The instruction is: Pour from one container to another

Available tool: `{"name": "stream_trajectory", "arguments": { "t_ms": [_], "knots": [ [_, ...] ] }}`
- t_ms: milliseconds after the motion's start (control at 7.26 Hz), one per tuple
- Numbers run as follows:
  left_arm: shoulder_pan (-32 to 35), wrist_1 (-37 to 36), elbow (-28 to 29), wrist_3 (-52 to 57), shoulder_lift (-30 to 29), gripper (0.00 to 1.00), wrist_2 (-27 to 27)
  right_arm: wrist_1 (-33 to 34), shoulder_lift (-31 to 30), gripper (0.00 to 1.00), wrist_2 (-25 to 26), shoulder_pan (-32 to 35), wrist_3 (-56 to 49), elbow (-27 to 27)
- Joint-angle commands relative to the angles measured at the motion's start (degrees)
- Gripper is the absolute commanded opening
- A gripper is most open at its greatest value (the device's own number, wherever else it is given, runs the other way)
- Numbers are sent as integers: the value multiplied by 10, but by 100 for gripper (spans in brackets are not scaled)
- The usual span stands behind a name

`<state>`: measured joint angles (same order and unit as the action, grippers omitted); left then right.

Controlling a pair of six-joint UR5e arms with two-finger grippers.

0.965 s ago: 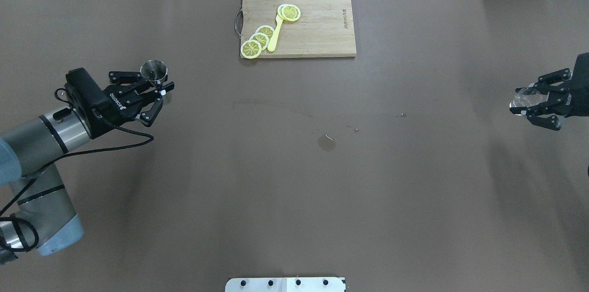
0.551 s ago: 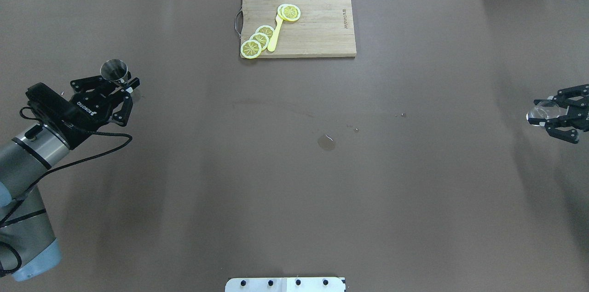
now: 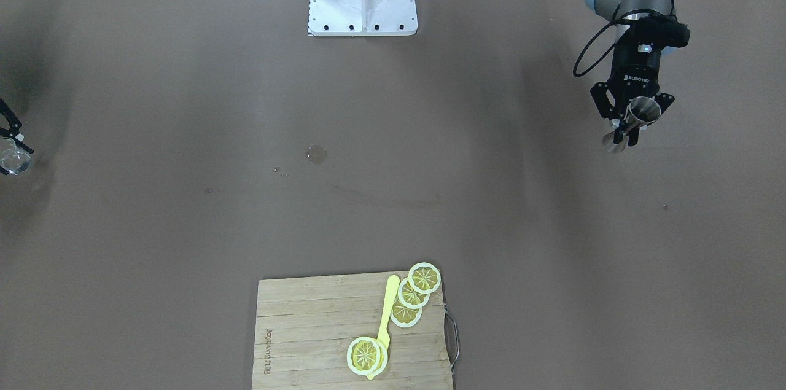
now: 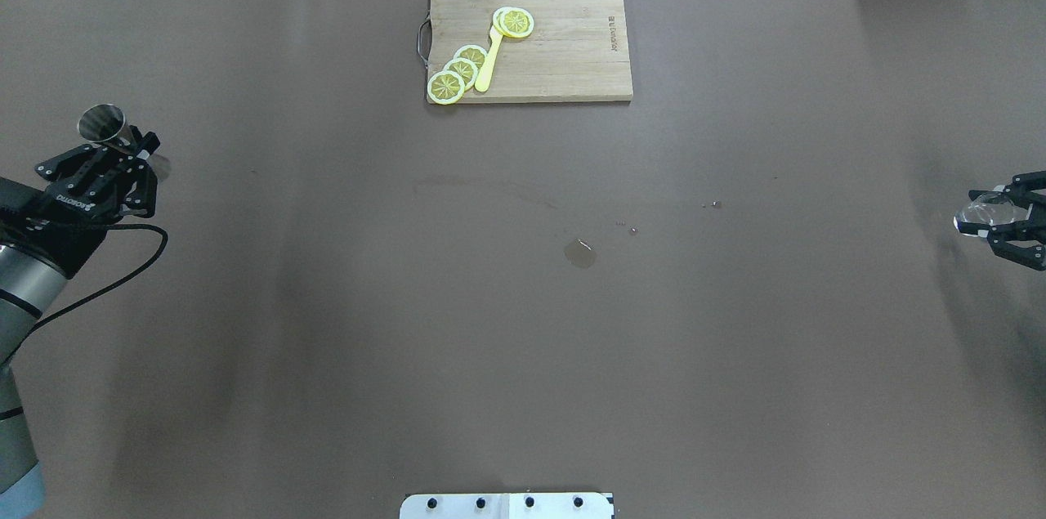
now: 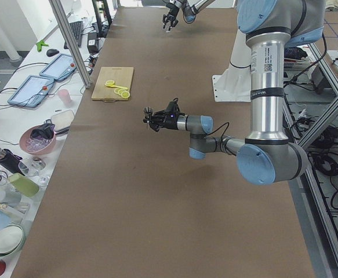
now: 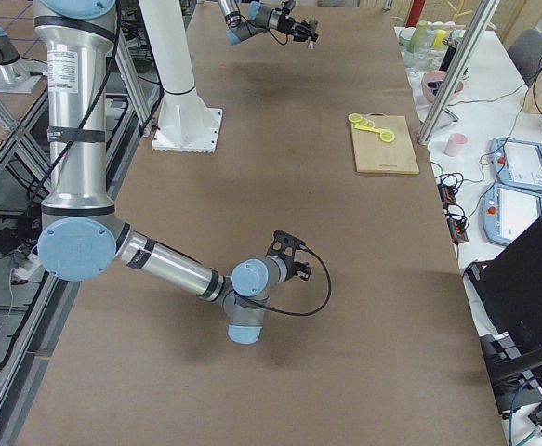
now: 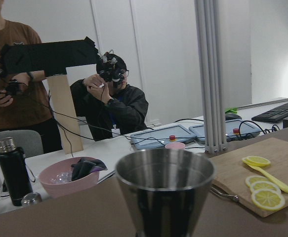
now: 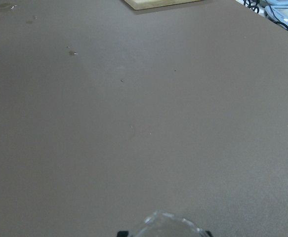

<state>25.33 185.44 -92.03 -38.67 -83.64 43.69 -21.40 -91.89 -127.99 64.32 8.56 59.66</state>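
Observation:
A steel jigger is held at its waist by my left gripper, shut on it near the table's left edge. The front-facing view shows that jigger tilted in the left gripper. Its open rim fills the lower middle of the left wrist view. My right gripper is shut on a clear glass at the table's right edge. The glass also shows at the front-facing view's left border. Only the rim of the glass shows in the right wrist view.
A wooden cutting board at the back centre carries lemon slices and a yellow utensil. A small puddle and droplets lie mid-table. The robot's white base plate is at the near edge. People sit and stand beyond the table in the left wrist view.
Both arms have drawn outward. The left gripper carried the jigger toward the left edge, and the right gripper carried the glass toward the right edge.

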Motion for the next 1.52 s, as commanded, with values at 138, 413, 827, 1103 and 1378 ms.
{"name": "stream_trajectory", "arguments": {
  "t_ms": [138,413,827,1103,1378],
  "knots": [
    [-19,-29,-2,-93,37,0,-35,-11,14,0,7,-1,26,-17],
    [-19,-46,3,-102,37,0,-33,-11,33,0,9,-2,46,-27],
    [-21,-83,7,-136,34,0,-47,-10,57,0,25,-10,56,-43],
    [-24,-113,11,-180,35,0,-57,-10,68,0,54,-40,60,-45],
    [-29,-128,29,-217,35,0,-65,-10,72,0,56,-49,65,-45]
  ]
}}
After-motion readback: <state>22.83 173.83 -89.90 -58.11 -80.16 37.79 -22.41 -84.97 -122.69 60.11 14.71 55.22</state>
